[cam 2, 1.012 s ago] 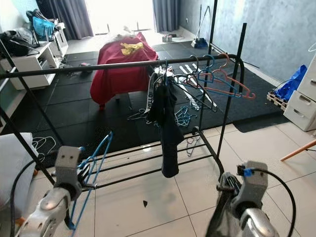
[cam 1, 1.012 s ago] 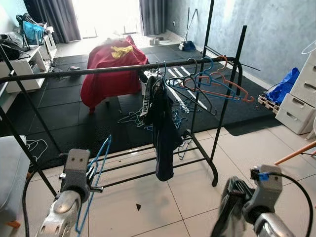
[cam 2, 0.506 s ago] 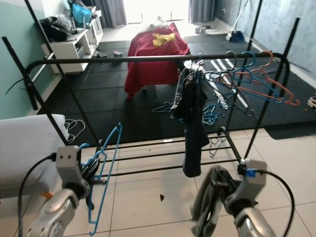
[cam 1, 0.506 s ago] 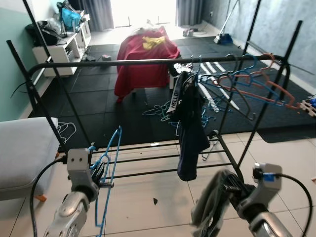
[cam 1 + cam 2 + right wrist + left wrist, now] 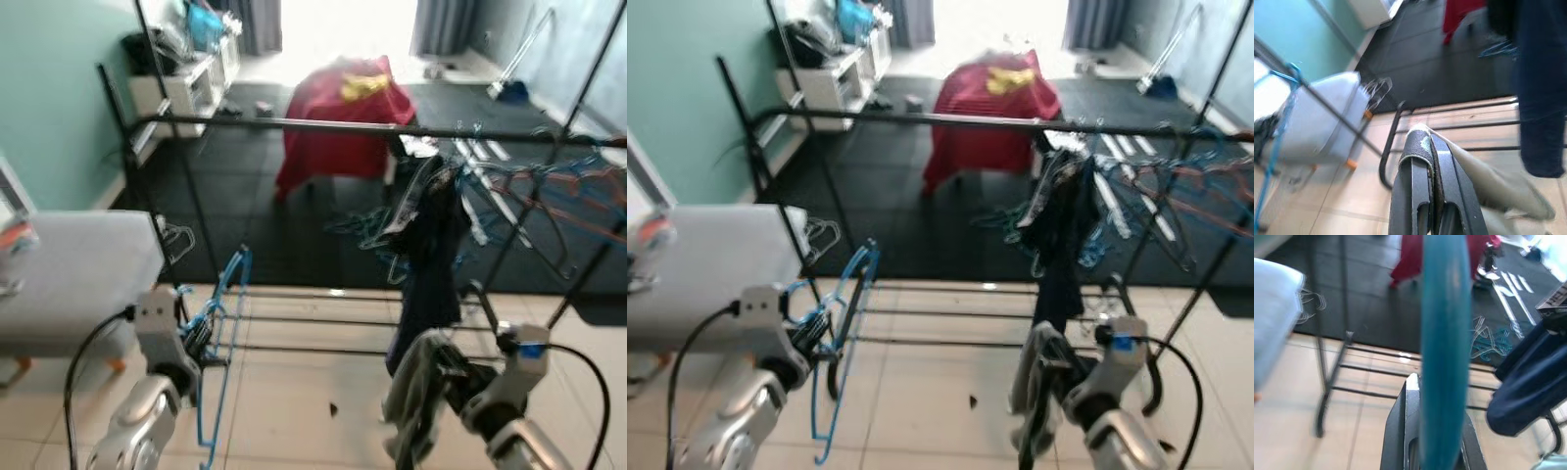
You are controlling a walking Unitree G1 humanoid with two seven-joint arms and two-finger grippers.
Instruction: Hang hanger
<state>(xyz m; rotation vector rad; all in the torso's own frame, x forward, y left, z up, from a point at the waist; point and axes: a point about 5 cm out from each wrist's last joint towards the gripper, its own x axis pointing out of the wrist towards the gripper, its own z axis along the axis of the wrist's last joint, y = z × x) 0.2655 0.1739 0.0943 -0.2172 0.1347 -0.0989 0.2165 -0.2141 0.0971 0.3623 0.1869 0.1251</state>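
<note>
Left gripper (image 5: 196, 338): fingers clamped on blue hanger (image 5: 223, 333) | right gripper (image 5: 1058, 367): fingers pinched grey cloth (image 5: 411, 392) | advice: lift hook over rack rail (image 5: 323, 125), left of dark garment (image 5: 429, 255).

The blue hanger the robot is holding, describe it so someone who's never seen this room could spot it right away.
Find the black clothes rack that spans the room, with a dark garment and a bunch of hangers on its rail. In front of its near left end, the left pincer is shut on the blue hanger. Unlike the hangers on the rail and floor, it hangs off the rack, in the robot's grip.
</note>
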